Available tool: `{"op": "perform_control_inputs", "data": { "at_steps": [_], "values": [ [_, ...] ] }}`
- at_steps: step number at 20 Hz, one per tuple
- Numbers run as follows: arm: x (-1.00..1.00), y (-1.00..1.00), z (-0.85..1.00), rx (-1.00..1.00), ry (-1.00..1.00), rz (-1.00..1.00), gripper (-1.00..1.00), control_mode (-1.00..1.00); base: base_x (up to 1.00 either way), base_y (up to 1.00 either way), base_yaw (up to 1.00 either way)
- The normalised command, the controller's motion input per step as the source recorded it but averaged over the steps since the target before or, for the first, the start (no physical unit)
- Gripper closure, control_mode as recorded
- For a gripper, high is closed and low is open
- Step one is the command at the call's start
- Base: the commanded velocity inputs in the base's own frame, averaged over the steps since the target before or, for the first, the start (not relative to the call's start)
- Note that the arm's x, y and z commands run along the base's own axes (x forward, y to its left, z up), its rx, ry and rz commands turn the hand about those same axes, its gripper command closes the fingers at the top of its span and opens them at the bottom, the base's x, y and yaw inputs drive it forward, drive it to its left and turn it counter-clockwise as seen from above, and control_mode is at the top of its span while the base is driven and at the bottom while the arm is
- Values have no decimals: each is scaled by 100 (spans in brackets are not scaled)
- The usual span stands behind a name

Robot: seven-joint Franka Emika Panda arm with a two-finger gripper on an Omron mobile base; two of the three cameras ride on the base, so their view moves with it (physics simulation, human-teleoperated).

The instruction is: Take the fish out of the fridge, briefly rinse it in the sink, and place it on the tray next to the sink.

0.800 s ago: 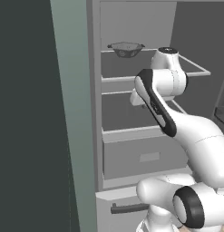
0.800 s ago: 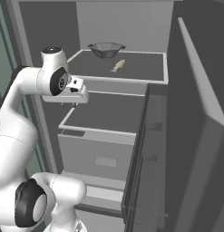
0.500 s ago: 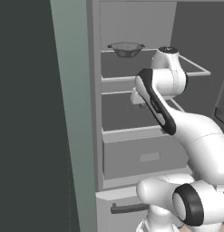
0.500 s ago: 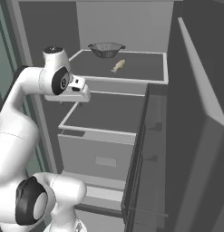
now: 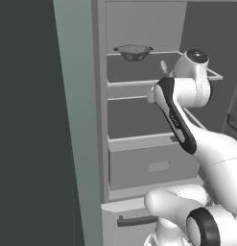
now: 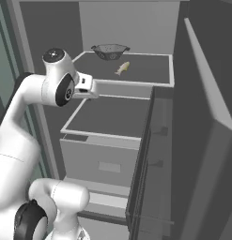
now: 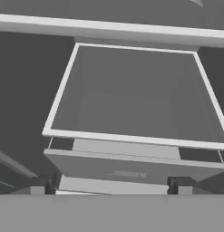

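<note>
While the claw [image 7: 108, 186] hangs before the fridge [image 6: 136, 101], fingers apart and empty, the fish [image 6: 122, 68] lies on the upper shelf beside the colander [image 6: 109, 50]. Likely light and slippery; grasp mid-body.

Claw [image 7: 108, 186] fingertips barely in frame, fish [image 5: 164, 66] in plain view from the right.
</note>
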Motion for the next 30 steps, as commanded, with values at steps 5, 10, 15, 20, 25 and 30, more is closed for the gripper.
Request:
{"op": "perform_control_inputs", "data": {
  "at_steps": [5,10,15,20,25,30],
  "values": [
    [25,-19,40,0,-13,-7,-100,-100,0,0,0],
    [33,-37,55,6,-7,-18,-100,-100,0,0,0],
    [34,-43,53,14,-5,-12,-100,-100,0,0,0],
    [41,-59,7,13,-1,0,-100,-100,0,0,0],
    [32,-51,0,3,0,1,-100,-100,0,0,0],
    [50,-11,0,0,2,0,-100,-100,0,0,0]
  ]
}}
